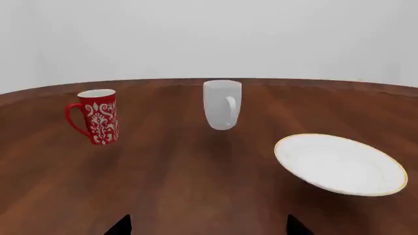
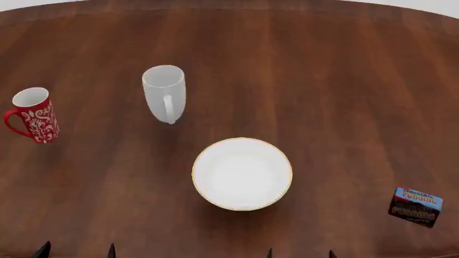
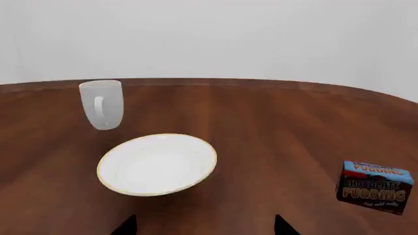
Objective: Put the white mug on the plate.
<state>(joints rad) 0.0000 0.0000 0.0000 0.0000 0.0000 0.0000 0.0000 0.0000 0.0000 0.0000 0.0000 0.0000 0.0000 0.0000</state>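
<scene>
Nearest the head camera, only dark fingertips poke up at the bottom edge: the left gripper (image 2: 77,250) and the right gripper (image 2: 300,252), each pair of tips set apart with nothing between them, so both stand open and empty.

Just beyond them, nearer the right gripper, lies the round white plate with a thin gold rim (image 2: 205,193) on the dark brown wooden table (image 2: 344,80). It is bare.

Farther out and toward the left arm's side stands the tall plain glossy white mug (image 2: 164,92), upright, its long axis vertical, loop handle facing the robot. In the left wrist view the mug (image 1: 222,104) sits almost straight ahead between that gripper's tips (image 1: 207,226); the left arm looks the nearer one for the reach.
</scene>
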